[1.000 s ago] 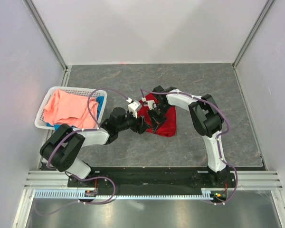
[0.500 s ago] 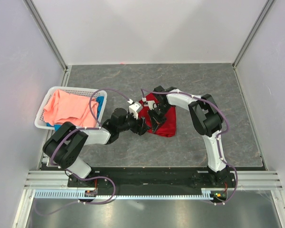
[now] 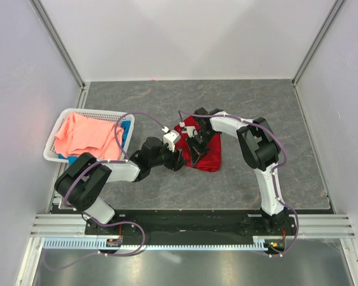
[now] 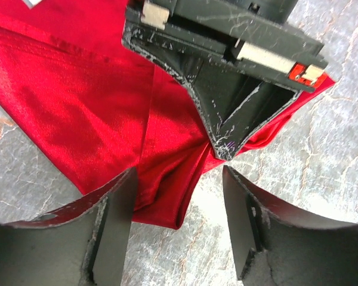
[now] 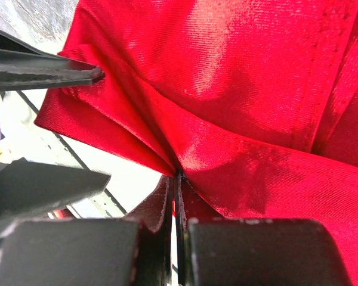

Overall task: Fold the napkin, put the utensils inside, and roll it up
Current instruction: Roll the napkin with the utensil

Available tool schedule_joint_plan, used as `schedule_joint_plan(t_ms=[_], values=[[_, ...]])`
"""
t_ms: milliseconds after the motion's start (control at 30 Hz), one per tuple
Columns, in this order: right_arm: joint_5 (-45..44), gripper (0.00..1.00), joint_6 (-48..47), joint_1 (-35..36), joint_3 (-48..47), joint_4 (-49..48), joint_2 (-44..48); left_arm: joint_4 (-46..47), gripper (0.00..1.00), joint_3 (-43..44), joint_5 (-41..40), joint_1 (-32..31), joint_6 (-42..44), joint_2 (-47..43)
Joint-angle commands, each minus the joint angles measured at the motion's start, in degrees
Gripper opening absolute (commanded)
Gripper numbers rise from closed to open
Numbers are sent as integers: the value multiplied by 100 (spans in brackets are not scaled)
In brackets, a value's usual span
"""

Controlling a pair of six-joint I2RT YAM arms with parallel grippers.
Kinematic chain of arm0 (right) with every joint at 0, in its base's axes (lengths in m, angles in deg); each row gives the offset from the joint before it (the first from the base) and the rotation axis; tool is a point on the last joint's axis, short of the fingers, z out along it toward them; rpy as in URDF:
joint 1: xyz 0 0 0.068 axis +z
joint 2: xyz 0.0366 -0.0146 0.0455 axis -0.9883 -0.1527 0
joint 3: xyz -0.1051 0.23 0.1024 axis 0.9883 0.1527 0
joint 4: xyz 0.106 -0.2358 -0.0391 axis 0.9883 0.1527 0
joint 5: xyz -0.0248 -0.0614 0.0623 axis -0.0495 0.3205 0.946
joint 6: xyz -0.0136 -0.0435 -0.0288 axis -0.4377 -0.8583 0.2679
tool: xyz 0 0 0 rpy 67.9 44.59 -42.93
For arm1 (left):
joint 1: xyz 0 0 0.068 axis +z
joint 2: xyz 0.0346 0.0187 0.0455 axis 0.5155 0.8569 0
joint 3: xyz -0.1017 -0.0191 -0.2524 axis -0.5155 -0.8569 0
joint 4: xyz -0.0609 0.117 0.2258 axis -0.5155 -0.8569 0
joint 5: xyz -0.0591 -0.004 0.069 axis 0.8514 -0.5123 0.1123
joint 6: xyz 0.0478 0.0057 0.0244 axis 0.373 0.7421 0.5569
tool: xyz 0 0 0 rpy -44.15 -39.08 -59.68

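Grey marbled tabletop (image 3: pixel 268 107), walled by pale panels (image 3: pixel 191 36), holds a deep red cloth napkin (image 3: pixel 210 156) at centre frame; right gripper (image 5: pixel 176 177) pinches its fold, left gripper (image 4: pixel 179 173) stands spread.

My left jaws stood apart around the napkin (image 4: pixel 95 101) corner on the desk (image 4: pixel 328 161); the right jaws pinched a fold.

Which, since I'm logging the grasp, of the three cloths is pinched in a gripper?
The deep red napkin: the right gripper is shut on a fold of it. The salmon-pink cloth and blue cloth lie in the basket.
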Motion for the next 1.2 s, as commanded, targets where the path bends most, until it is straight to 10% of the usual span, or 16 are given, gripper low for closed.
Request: schedule_joint_plan(t_ms=[0, 567, 900, 1167], values=[[-243, 0, -106, -18, -78, -68, -244, -193, 62, 109, -409, -93, 330, 106], [-41, 0, 26, -158, -113, -129, 45, -738, 2, 434, -498, -111, 207, 361], [-435, 63, 491, -597, 861, -752, 1644, -1555, 2, 689, -349, -76, -118, 159], [-1831, 77, 413, -282, 2714, -2148, 3771, -2460, 2, 1076, 599, 319, -662, 229]])
